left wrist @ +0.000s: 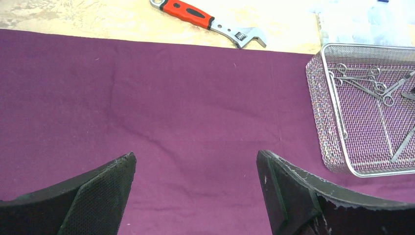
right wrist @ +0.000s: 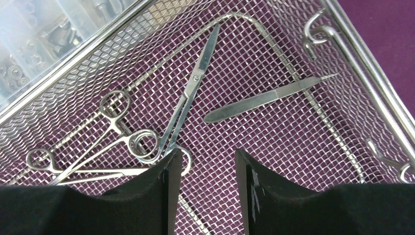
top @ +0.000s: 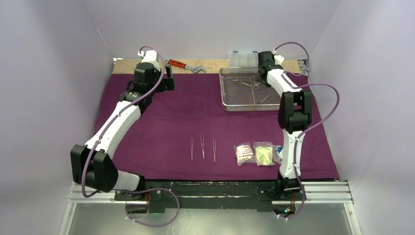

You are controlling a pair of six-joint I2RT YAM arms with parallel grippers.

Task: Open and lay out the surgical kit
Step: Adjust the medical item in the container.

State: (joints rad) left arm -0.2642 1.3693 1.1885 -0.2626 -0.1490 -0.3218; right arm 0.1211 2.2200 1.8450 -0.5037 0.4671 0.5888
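Steel scissors (right wrist: 188, 105), thin and slick, lie flat on the mesh tray (right wrist: 274, 137); I'd pinch the shanks, right gripper (right wrist: 209, 155) half-parted and empty, left gripper (left wrist: 195, 155) wide.

Top view: the right arm (top: 292, 105) covers the 3 o'clock end of the third packet (top: 279, 152) and the 2 o'clock corner of the tray (top: 223, 90).

Right wrist view: the right hand (right wrist: 208, 155) hides one ring of the scissors (right wrist: 195, 78) and part of the forceps (right wrist: 119, 126). The compartment box (right wrist: 44, 39), at 10 o'clock, is blurred and cropped, its contents unreadable.

Left wrist view: the tray runs off the frame at 3 o'clock.
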